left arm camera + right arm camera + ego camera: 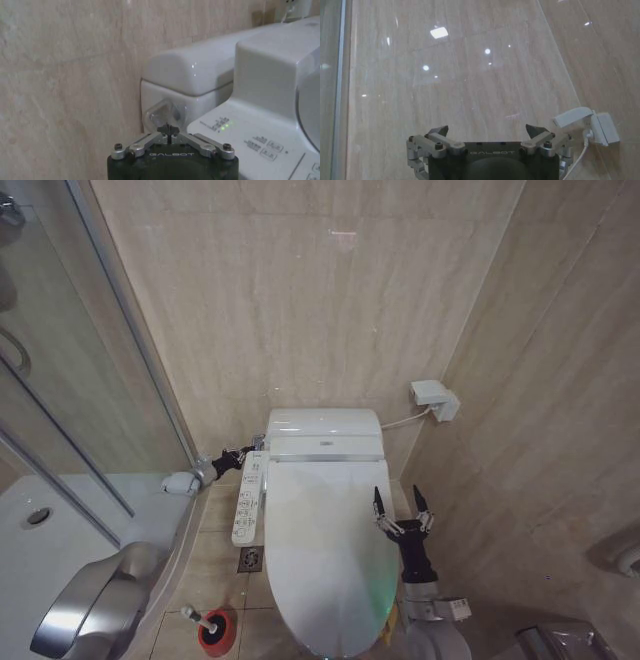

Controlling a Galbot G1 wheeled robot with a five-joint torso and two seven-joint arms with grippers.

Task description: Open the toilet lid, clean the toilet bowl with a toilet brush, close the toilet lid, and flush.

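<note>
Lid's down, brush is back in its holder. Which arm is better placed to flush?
Left, probably. The left gripper, shut, sits at the tank's left side near the flush lever. The right gripper, open, hovers beside the toilet lid, farther off.

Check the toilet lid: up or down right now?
Down. The toilet lid lies flat over the bowl, hiding seat and basin. The toilet brush stands in its red holder on the floor.

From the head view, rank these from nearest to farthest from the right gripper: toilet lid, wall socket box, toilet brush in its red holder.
Right gripper, open, hangs at the closed lid's right edge.
1. Toilet lid: directly to its left, beside it.
2. Wall socket box: on the wall beyond it, slightly right.
3. Toilet brush: on the floor across the toilet, on the left, in its red holder.
</note>
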